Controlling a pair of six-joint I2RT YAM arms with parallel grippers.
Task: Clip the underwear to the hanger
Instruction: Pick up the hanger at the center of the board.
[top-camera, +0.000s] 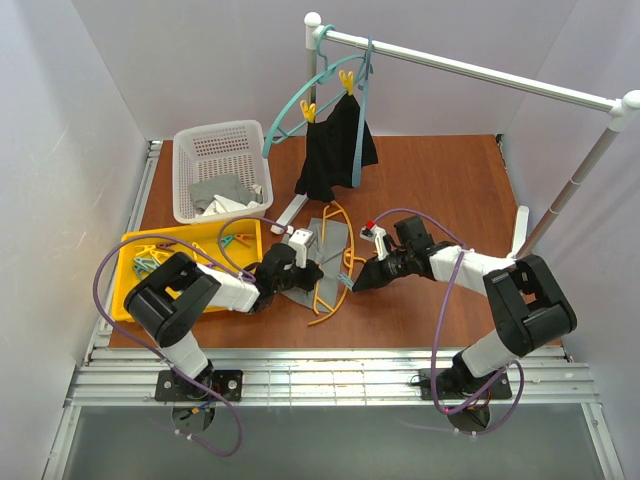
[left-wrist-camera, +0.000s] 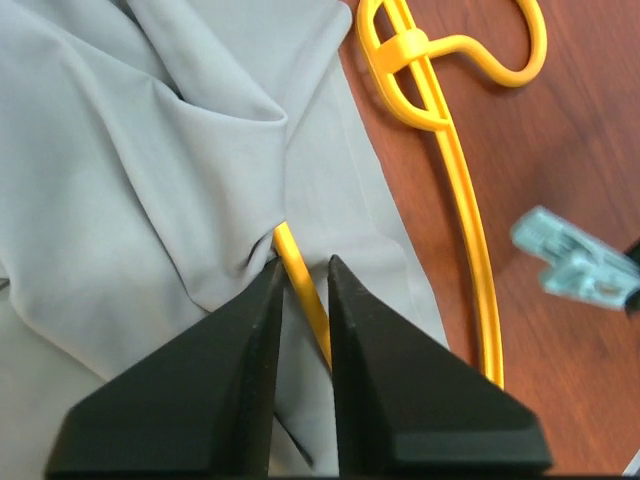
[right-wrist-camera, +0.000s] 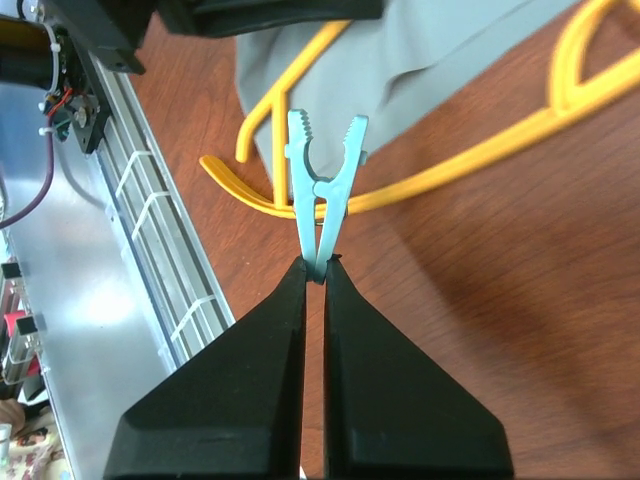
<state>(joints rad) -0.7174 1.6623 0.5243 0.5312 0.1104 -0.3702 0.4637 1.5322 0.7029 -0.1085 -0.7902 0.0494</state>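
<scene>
Pinches the yellow hanger (left-wrist-camera: 470, 250) bar in the narrowed left hand (left-wrist-camera: 303, 265), steadying it under the grey underwear (left-wrist-camera: 150, 180) draped on the worktop (top-camera: 430, 190). Squeezes a pale-blue clothespin (right-wrist-camera: 322, 170) open in the closed right hand (right-wrist-camera: 315, 265) (mouth aimed at bar and fabric). Keeps grey cloth (top-camera: 220, 192) in the white basket (top-camera: 255, 165), pegs (top-camera: 148, 262) in the yellow tray (top-camera: 128, 242).

Black garment (top-camera: 335, 150) hangs from teal hanger (top-camera: 283, 108) (yellow clips (top-camera: 308, 110)).

Top camera looks down from high behind; both wrist cameras sit close, sharing the thin yellow-orange plastic hanger (left-wrist-camera: 470, 250).
</scene>
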